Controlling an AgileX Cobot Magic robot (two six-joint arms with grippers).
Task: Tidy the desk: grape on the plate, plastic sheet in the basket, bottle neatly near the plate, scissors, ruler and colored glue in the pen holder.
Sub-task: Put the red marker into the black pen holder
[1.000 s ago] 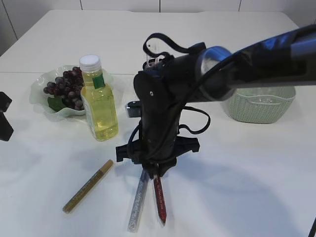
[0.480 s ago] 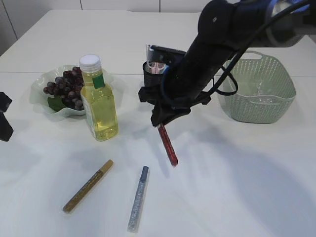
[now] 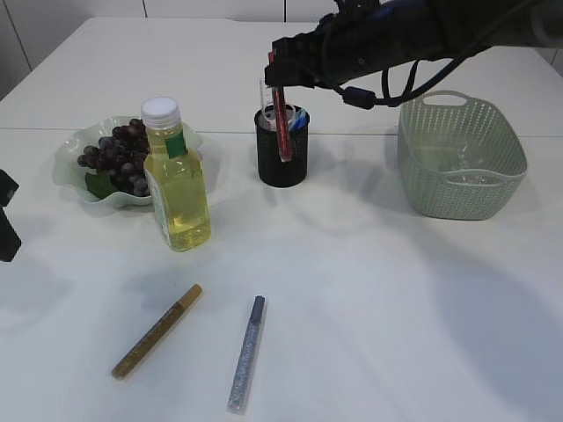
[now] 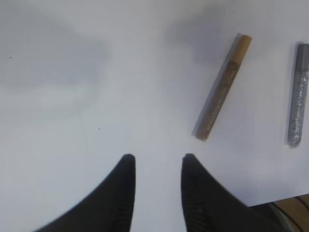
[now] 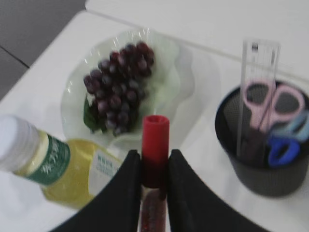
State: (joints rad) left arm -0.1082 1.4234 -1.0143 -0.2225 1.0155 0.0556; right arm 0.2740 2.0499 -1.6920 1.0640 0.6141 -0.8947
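red glue tube (image 3: 281, 123), black pen holder (image 3: 282, 163), pale green basket (image 3: 461, 176)

You only get a sliver of the left gripper (image 3: 7, 227) at the exterior view's edge, and the red glue stick (image 5: 154, 159) runs off the wrist view's bottom.

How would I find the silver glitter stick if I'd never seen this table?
Start at the tall yellow bottle standing on the white table, then look toward the near edge. Two sticks lie there: the silver glitter glue is the one on the right, grey and sparkly, while its neighbour, the gold glue, is brownish yellow.
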